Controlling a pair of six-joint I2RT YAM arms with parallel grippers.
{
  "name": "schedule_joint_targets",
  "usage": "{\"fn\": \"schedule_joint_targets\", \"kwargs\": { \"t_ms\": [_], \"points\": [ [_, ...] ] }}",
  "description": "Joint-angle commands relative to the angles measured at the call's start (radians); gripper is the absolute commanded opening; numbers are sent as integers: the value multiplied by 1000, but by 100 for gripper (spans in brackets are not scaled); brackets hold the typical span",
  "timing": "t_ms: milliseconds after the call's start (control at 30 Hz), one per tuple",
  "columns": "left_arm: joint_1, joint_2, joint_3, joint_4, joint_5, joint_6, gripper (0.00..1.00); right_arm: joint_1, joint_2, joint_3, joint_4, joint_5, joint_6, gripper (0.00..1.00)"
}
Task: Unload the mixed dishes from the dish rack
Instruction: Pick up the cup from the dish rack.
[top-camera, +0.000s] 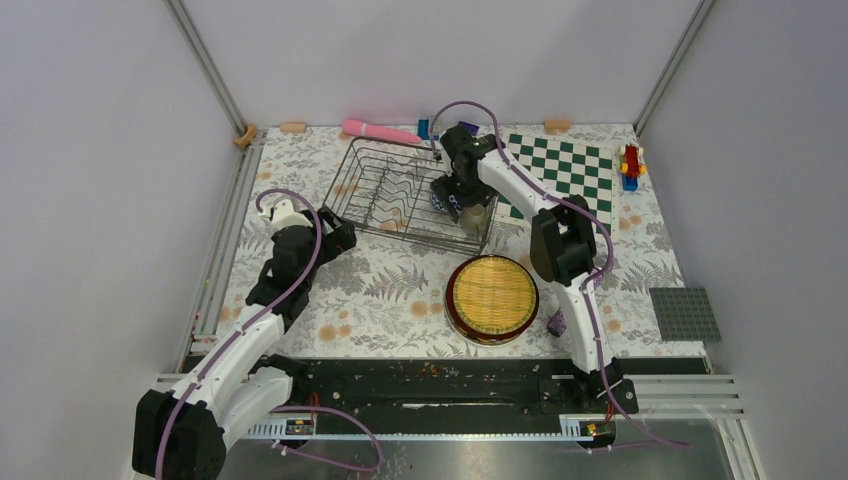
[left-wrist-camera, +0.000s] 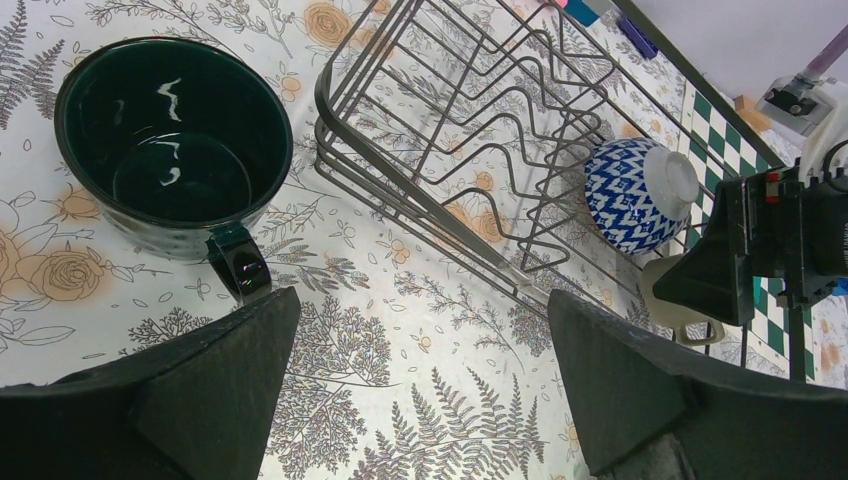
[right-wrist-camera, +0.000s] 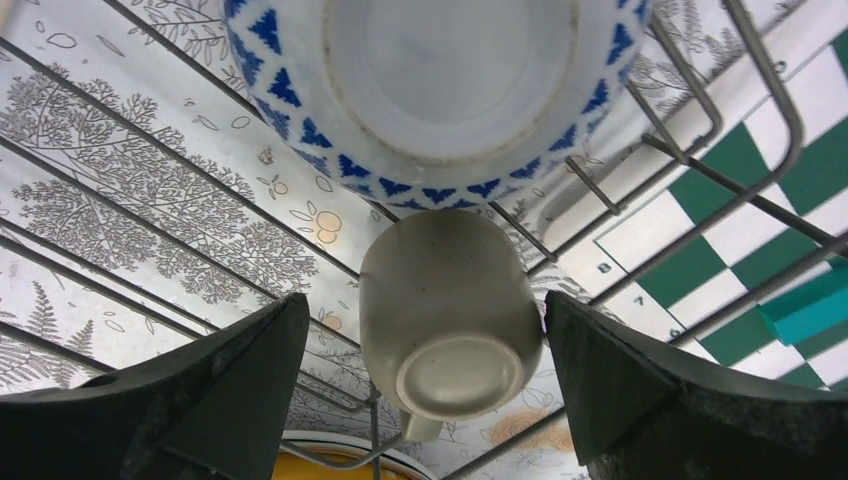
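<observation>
I see the small olive cup (right-wrist-camera: 450, 320) inside the dish rack (top-camera: 400, 190), at its near right corner. It is tipped so its base faces my right wrist camera and its mouth points away toward the patterned bowl (right-wrist-camera: 440, 90). The cup's long axis runs along the line of the pincer's fingers, and its handle shows at the low edge of that view. The bowl lies on its side just beyond the cup, with its white foot also turned toward that camera.

The rack wires cross under and beside both pieces, and a wire loop rises close on the right. The green-and-white chessboard (top-camera: 562, 170) lies just beyond the rack's right side. A stack of plates (top-camera: 491, 298), topped by the yellow woven-look one, sits on the worktop (top-camera: 390, 310) just near of the rack.

My right arm reaches far and left from its base, elbow raised and wrist angled down into that corner. The right pincer (right-wrist-camera: 425, 310) is spread wide, with one finger on each side of the cup and nothing gripped.

My left arm is folded low by the rack's near left corner. The left pincer (left-wrist-camera: 420, 310) is wide and holds nothing. The dark green mug (left-wrist-camera: 170, 140) stands upright on the worktop just ahead of it, outside the rack, with its handle toward the fingers.
</observation>
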Motion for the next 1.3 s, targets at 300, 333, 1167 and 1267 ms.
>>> {"fn": "schedule_joint_targets", "kwargs": {
  "t_ms": [300, 333, 1167, 1267],
  "points": [
    [1, -5, 31, 36, -22, 13, 99, 16, 60, 136, -201, 40, 51, 92],
    [1, -3, 31, 36, -23, 13, 99, 17, 64, 136, -201, 25, 54, 92],
    [1, -2, 32, 34, -38, 9, 99, 25, 41, 134, -168, 20, 148, 54],
    [1, -4, 32, 34, -38, 8, 99, 25, 5, 110, -146, 6, 163, 49]
  ]
}}
